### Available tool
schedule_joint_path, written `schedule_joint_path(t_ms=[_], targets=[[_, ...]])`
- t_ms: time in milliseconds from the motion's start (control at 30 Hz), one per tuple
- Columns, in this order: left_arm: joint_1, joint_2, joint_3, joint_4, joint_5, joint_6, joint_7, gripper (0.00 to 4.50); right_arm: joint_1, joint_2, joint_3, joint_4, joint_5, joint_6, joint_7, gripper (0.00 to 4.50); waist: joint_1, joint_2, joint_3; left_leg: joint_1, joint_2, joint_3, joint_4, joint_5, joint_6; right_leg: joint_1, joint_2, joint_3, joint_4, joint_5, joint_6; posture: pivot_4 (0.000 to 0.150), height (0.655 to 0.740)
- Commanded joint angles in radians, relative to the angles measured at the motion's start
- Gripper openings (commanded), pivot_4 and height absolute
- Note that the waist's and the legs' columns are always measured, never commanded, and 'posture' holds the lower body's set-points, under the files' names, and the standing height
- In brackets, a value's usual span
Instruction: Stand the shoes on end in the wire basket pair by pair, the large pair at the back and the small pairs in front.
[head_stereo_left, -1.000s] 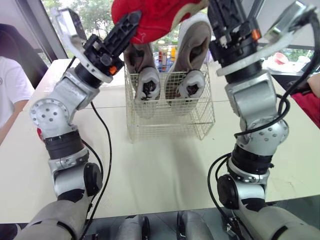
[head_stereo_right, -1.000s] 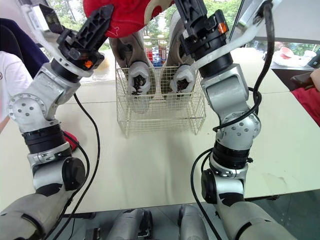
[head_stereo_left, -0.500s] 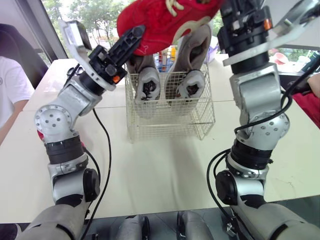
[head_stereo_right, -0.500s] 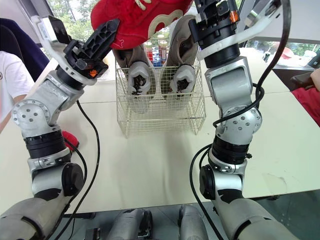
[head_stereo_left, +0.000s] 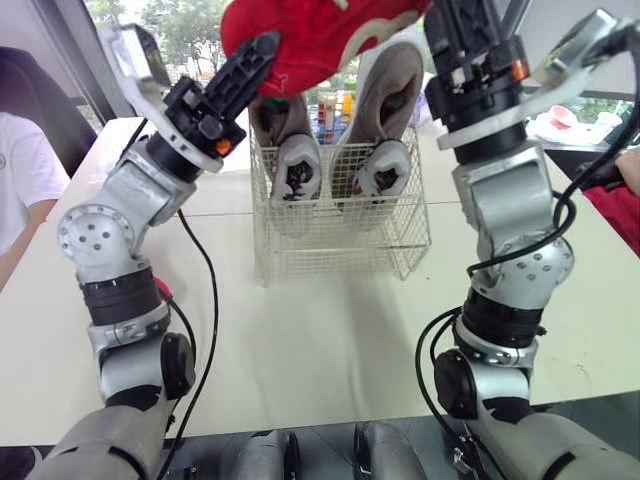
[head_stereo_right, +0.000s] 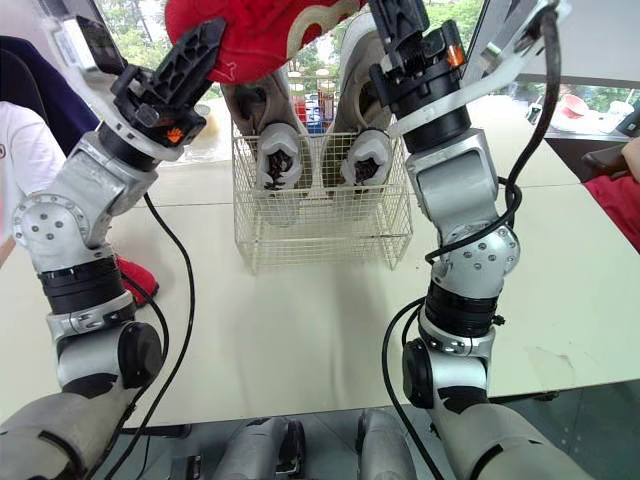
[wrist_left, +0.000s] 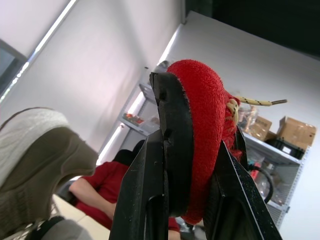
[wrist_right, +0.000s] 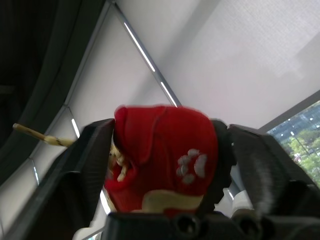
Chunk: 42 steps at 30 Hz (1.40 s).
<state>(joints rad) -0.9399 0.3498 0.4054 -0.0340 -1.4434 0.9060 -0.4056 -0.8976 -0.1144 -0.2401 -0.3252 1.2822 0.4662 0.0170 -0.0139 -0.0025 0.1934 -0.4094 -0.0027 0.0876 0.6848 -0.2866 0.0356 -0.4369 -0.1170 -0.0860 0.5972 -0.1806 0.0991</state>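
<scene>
**Position.** A red shoe was held high above the wire basket, over the basket's rear half. It lay roughly level, not on end.

**End effectors.** The left end effector was clamped on one end of the red shoe, with suede pressed between its fingers. The right end effector was clamped on the other end, near the paw-print mark.

**Basket contents.** A large grey pair stood on end at the back of the basket, soles rearward. The space in front of it was unfilled. A second red shoe lay on the desk, well to the left of the basket.

**Risks, as judged.**
- A descent straight down from this position would meet the tops of the grey pair and could tip them or push the light basket along the desk.
- The shoe needs turning upright. If one end effector let go early, the shoe could swing or slip from the other's hold.
- A loose lace end hung free and could snag the basket wire during insertion.
</scene>
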Motion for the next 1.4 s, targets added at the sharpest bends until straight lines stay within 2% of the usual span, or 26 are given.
schedule_joint_path(t_ms=[33, 400, 500, 600, 667, 700, 767, 800, 867, 900, 967, 1033, 1100, 1167, 1300, 1400], targets=[[-0.009, 0.011, -0.014, -0.051, -0.044, 0.006, -0.012, 0.23, -0.014, 0.007, 0.006, -0.011, 0.011, -0.003, -0.005, 4.49, 0.0, 0.0, 0.0, 0.0, 0.0, 0.0, 0.0, 0.0, 0.0, 0.0, 0.0, 0.0, 0.0, 0.0, 0.0, 0.15, 0.74], [0.048, 0.019, -0.036, -0.039, -0.031, 0.002, -0.02, 0.23, -0.024, 0.027, -0.002, -0.018, 0.022, -0.022, -0.005, 4.49, 0.0, 0.0, 0.0, 0.0, 0.0, 0.0, 0.0, 0.0, 0.0, 0.0, 0.0, 0.0, 0.0, 0.0, 0.0, 0.15, 0.74], [0.045, 0.023, -0.036, -0.035, -0.028, 0.0, -0.023, 0.23, -0.02, 0.028, 0.004, -0.024, 0.022, -0.022, -0.004, 3.7, 0.0, 0.0, 0.0, 0.0, 0.0, 0.0, 0.0, 0.0, 0.0, 0.0, 0.0, 0.0, 0.0, 0.0, 0.0, 0.15, 0.74], [0.047, 0.023, -0.04, -0.035, -0.027, 0.001, -0.028, 0.23, -0.018, 0.029, 0.006, -0.027, 0.023, -0.023, -0.004, 2.47, 0.0, 0.0, 0.0, 0.0, 0.0, 0.0, 0.0, 0.0, 0.0, 0.0, 0.0, 0.0, 0.0, 0.0, 0.0, 0.15, 0.74], [0.052, 0.025, -0.044, -0.036, -0.019, 0.002, -0.032, 0.23, -0.019, 0.027, 0.007, -0.029, 0.022, -0.022, -0.006, 1.86, 0.0, 0.0, 0.0, 0.0, 0.0, 0.0, 0.0, 0.0, 0.0, 0.0, 0.0, 0.0, 0.0, 0.0, 0.0, 0.15, 0.74], [0.057, 0.03, -0.049, -0.038, -0.01, 0.005, -0.037, 0.23, -0.02, 0.025, 0.007, -0.03, 0.023, -0.02, -0.006, 1.66, 0.0, 0.0, 0.0, 0.0, 0.0, 0.0, 0.0, 0.0, 0.0, 0.0, 0.0, 0.0, 0.0, 0.0, 0.0, 0.15, 0.74], [0.075, 0.049, -0.071, -0.051, 0.042, 0.003, -0.047, 0.23, -0.025, 0.015, 0.004, -0.031, 0.025, -0.016, -0.003, 1.66, 0.0, 0.0, 0.0, 0.0, 0.0, 0.0, 0.0, 0.0, 0.0, 0.0, 0.0, 0.0, 0.0, 0.0, 0.0, 0.15, 0.74], [0.093, 0.074, -0.094, -0.073, 0.082, 0.01, -0.061, 1.25, -0.034, -0.002, -0.003, -0.026, 0.023, -0.013, 0.007, 1.63, -0.001, 0.0, 0.0, 0.0, 0.0, 0.0, 0.0, 0.0, 0.0, 0.0, 0.0, 0.0, 0.0, 0.0, 0.0, 0.15, 0.74], [0.121, 0.116, -0.133, -0.11, 0.142, 0.018, -0.078, 1.82, -0.048, -0.037, -0.015, -0.016, 0.02, -0.005, 0.027, 1.63, -0.001, 0.0, 0.0, 0.0, 0.0, 0.0, 0.0, 0.0, 0.0, 0.0, 0.0, 0.0, 0.0, 0.0, 0.0, 0.15, 0.74], [0.151, 0.164, -0.176, -0.153, 0.206, 0.023, -0.09, 2.25, -0.066, -0.09, -0.032, 0.006, 0.017, 0.01, 0.062, 1.63, -0.001, 0.0, 0.0, 0.0, 0.0, 0.0, 0.0, 0.0, 0.0, 0.0, 0.0, 0.0, 0.0, 0.0, 0.0, 0.15, 0.74], [0.209, 0.242, -0.231, -0.229, 0.273, 0.038, -0.136, 2.25, -0.095, -0.191, -0.058, 0.05, 0.011, 0.042, 0.139, 1.63, -0.001, 0.0, 0.0, 0.0, 0.0, 0.0, 0.0, 0.0, 0.0, 0.0, 0.0, 0.0, 0.0, 0.0, 0.0, 0.15, 0.74], [0.267, 0.307, -0.234, -0.314, 0.268, 0.056, -0.173, 2.25, -0.117, -0.339, -0.063, 0.111, -0.03, 0.089, 0.292, 1.63, 0.002, 0.002, 0.001, -0.001, 0.0, 0.001, -0.001, -0.001, 0.001, -0.001, 0.0, 0.0, -0.001, 0.0, 0.0, 0.15, 0.74], [0.327, 0.392, -0.207, -0.392, 0.237, 0.098, -0.192, 2.25, -0.137, -0.572, -0.007, 0.222, -0.177, 0.094, 0.579, 1.63, 0.003, 0.001, 0.002, -0.003, 0.0, 0.001, -0.001, -0.002, 0.002, -0.003, 0.0, 0.0, -0.002, 0.0, 0.0, 0.15, 0.74], [0.378, 0.467, -0.17, -0.452, 0.193, 0.138, -0.202, 2.25, -0.168, -0.745, 0.077, 0.339, -0.329, 0.054, 0.838, 1.63, 0.001, 0.0, 0.002, -0.007, 0.0, 0.001, -0.001, -0.004, 0.006, -0.006, -0.001, 0.0, -0.004, -0.001, 0.0, 0.15, 0.74], [0.423, 0.547, -0.125, -0.485, 0.117, 0.173, -0.195, 2.25, -0.215, -0.831, 0.184, 0.442, -0.486, -0.008, 1.089, 1.63, -0.006, 0.001, 0.002, -0.006, 0.0, 0.003, -0.001, -0.005, 0.009, -0.006, -0.001, 0.001, -0.008, -0.001, 0.0, 0.15, 0.74], [0.446, 0.578, -0.105, -0.477, 0.095, 0.179, -0.192, 2.25, -0.224, -0.84, 0.217, 0.477, -0.571, -0.04, 1.185, 1.63, -0.002, 0.001, 0.002, -0.005, 0.001, 0.002, -0.001, -0.005, 0.007, -0.007, -0.001, 0.001, -0.004, -0.001, 0.0, 0.15, 0.74]])
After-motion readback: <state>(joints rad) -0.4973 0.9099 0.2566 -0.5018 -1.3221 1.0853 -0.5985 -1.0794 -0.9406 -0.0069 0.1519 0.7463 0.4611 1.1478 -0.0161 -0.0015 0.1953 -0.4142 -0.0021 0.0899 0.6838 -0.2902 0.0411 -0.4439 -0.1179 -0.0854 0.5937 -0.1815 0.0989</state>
